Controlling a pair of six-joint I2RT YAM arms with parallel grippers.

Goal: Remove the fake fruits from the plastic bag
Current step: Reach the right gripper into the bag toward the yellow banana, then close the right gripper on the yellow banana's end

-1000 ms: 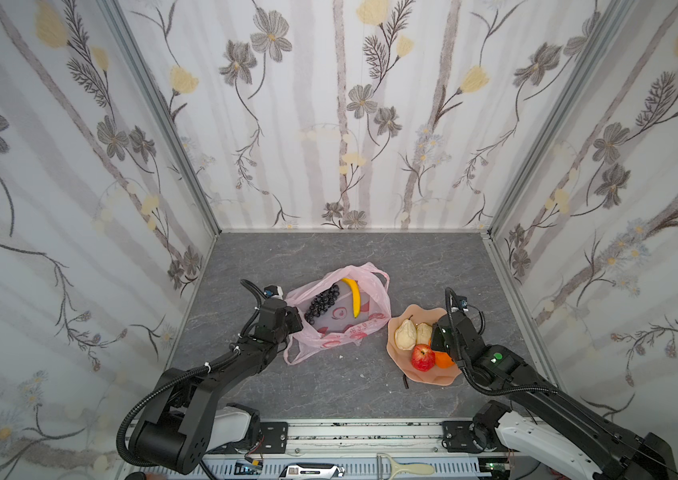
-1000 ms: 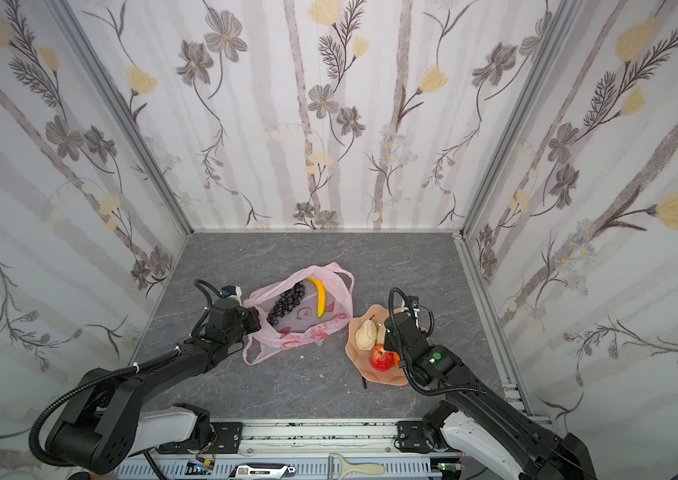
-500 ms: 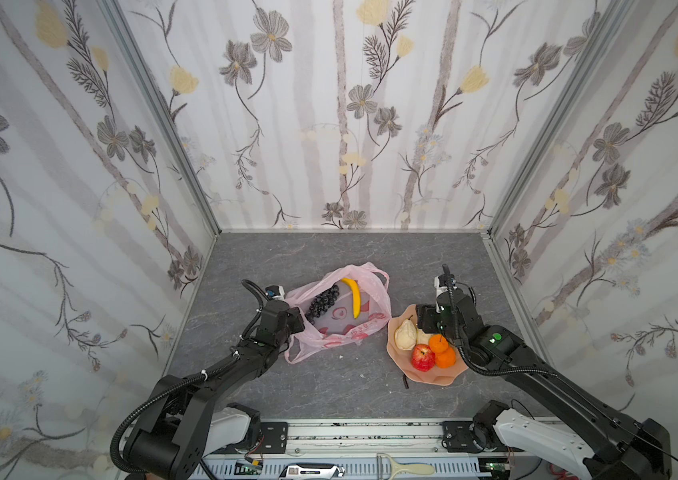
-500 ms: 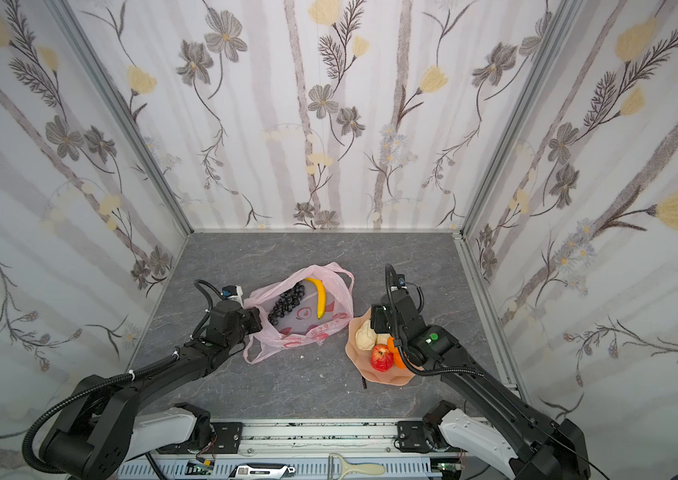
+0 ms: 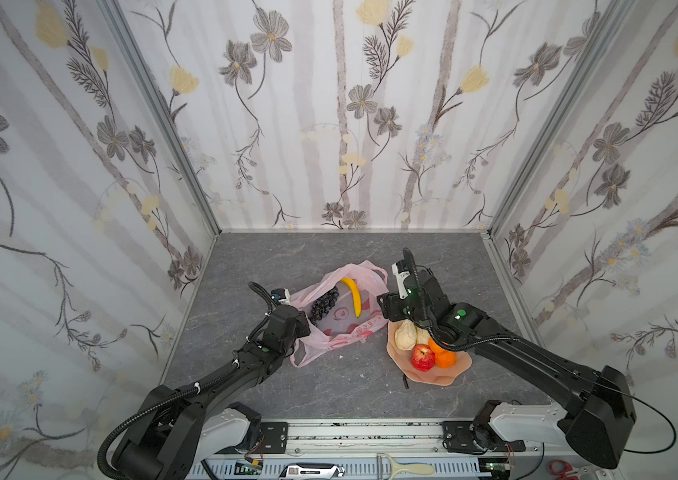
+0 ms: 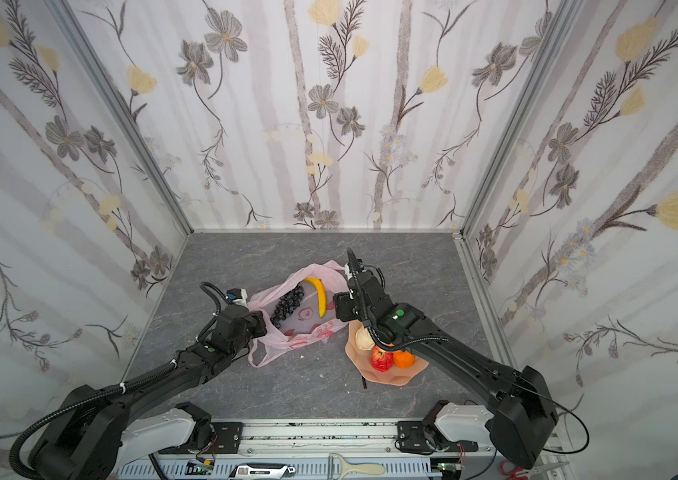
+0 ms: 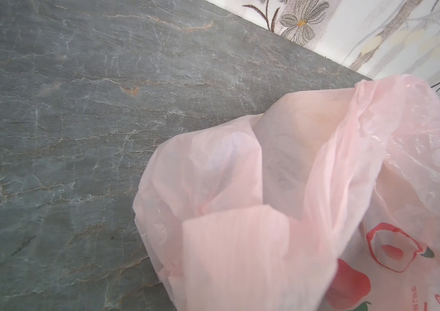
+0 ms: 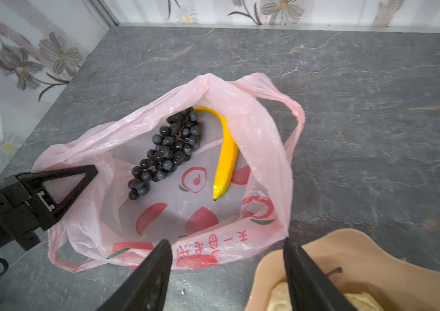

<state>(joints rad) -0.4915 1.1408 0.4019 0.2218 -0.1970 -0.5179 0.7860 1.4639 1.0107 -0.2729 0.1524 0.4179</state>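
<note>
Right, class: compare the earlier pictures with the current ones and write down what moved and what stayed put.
The right gripper rose off the dish, where it seems to have left an orange, and swung across toward the plastic bag; it now hangs open over the bag's dish-side edge. Unchanged: the left gripper stays shut on the bag's rim, and the grape bunch and banana still lie inside.

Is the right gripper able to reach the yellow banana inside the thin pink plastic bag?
Probably yes: the right gripper stands open beside the gaping bag, whose rim the left gripper holds; the banana lies uncovered.
</note>
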